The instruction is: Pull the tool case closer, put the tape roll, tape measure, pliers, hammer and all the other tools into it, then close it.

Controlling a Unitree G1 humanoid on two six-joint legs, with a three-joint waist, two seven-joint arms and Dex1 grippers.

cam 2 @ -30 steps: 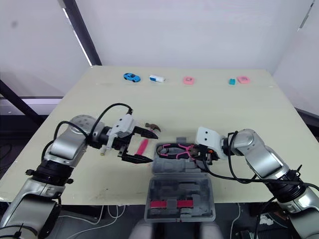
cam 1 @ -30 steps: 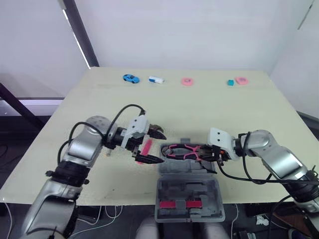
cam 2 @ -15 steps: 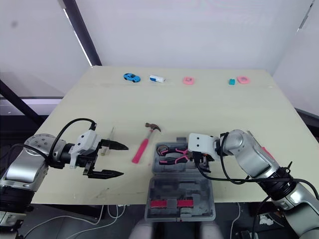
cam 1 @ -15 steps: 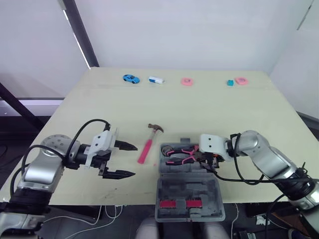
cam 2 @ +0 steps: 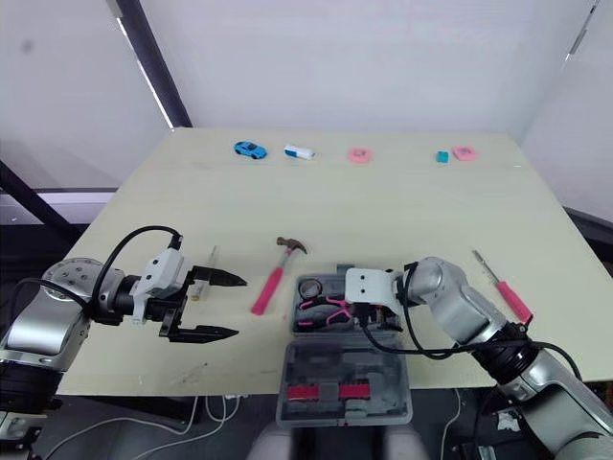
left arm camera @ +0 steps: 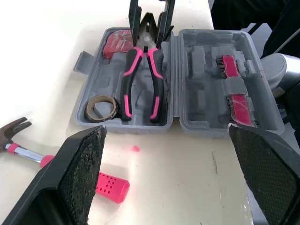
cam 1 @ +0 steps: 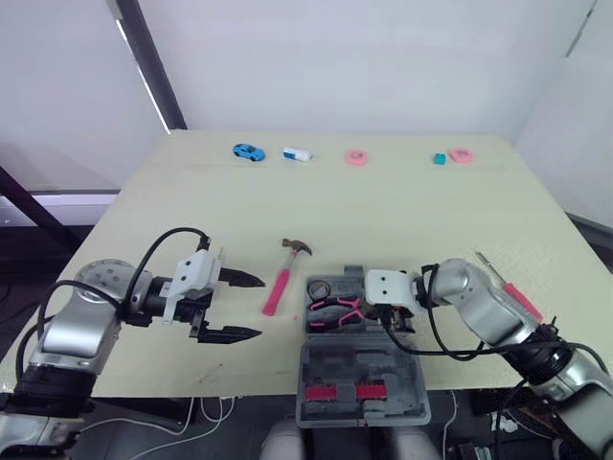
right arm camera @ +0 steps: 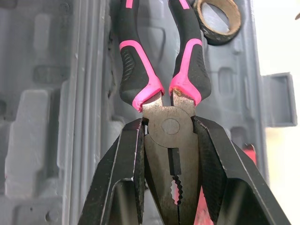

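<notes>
The grey tool case lies open at the table's front edge, its lid hanging over the edge. My right gripper is shut on the head of the pink-and-black pliers, which rest in the case base. A tape roll and a red item also sit in the base. The pink-handled hammer lies on the table left of the case. My left gripper hovers open left of the hammer, holding nothing. A pink screwdriver lies on the table to the right.
Small toys line the far edge: a blue car, a white block, a pink ring, a teal block and a pink piece. A thin pale stick lies by my left gripper.
My right gripper moved left and lowered the pliers into the case base. My left gripper pulled back left from the hammer a second ago and has stayed put since.
</notes>
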